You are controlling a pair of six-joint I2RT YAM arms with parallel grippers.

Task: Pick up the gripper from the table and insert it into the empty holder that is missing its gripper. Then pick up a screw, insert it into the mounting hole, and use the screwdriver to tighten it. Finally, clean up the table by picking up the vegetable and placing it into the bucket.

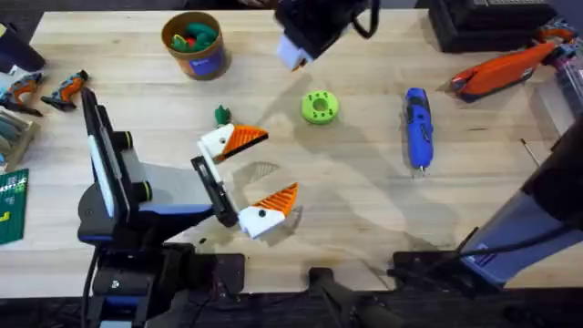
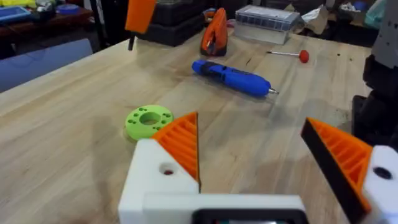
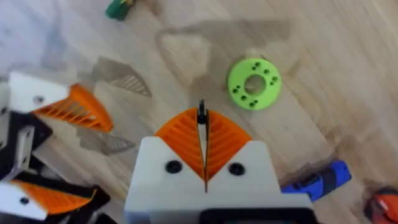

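Table [image 1: 364, 219]: a pale wooden surface is filling most of the overhead frame.
Left arm [image 1: 118, 196]: it is lying low at the lower left of the overhead frame, reaching toward the centre.
Left gripper [image 1: 250, 182]: its two white jaw blocks with orange ribbed pads are standing wide apart, holding nothing; both blocks are carrying an orange pad.
Right arm [image 1: 537, 219]: it is rising from the lower right of the overhead frame, dark and blurred.
Right gripper [image 3: 203, 152]: it is hovering above the table at the top centre of the overhead frame; in the right wrist view its orange pads are pressing together on a thin dark item whose identity I cannot tell.
Screwdriver [image 1: 418, 126]: the blue driver is lying flat right of centre, metal tip toward the bottom of the frame.
Bucket [image 1: 193, 43]: the brown-orange tub is sitting at the upper left, with green and orange pieces inside.
Green disc [image 1: 320, 107]: it is lying just above centre, between the bucket and the screwdriver.
Vegetable [image 1: 222, 115]: the small dark green piece is lying on the table just above the left gripper's upper jaw, below the bucket.
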